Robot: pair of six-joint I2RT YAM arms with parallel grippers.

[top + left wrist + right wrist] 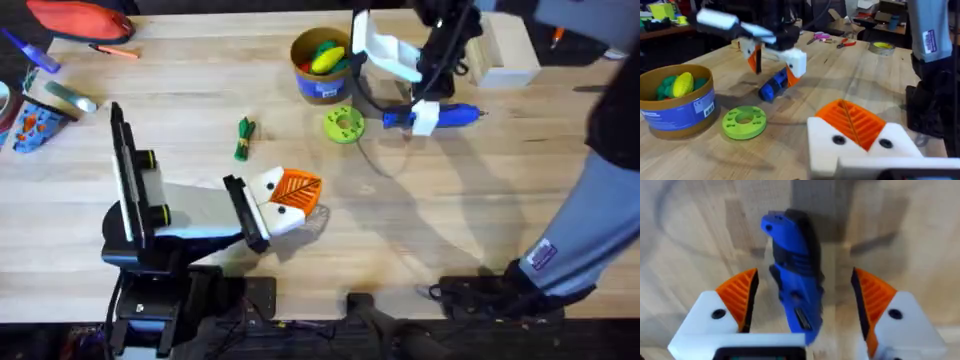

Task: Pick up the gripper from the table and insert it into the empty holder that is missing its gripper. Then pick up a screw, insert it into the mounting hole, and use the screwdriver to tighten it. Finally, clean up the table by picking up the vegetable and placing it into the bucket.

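Note:
The blue screwdriver (460, 116) (772, 87) (792, 280) lies on the table at the back right. My right gripper (428, 117) (776, 65) (804, 287) hangs just over it, open, with an orange pad on each side and neither touching. Left of it stands the bucket (322, 65) (677, 107), with yellow and green toys inside. The dark-green vegetable (244, 138) lies on the bare wood left of centre. Near the table's middle, my left gripper (290, 195) (852, 117) is shut, pads together, with nothing seen between them. The loose gripper, the holder and the screw are out of view.
A lime-green disc with holes (343, 124) (744, 121) lies between bucket and screwdriver. A pale box (505, 50) stands at the back right. A red pouch (80, 18) and small clutter sit at the back left. A grey sleeve (590, 215) crosses the right edge.

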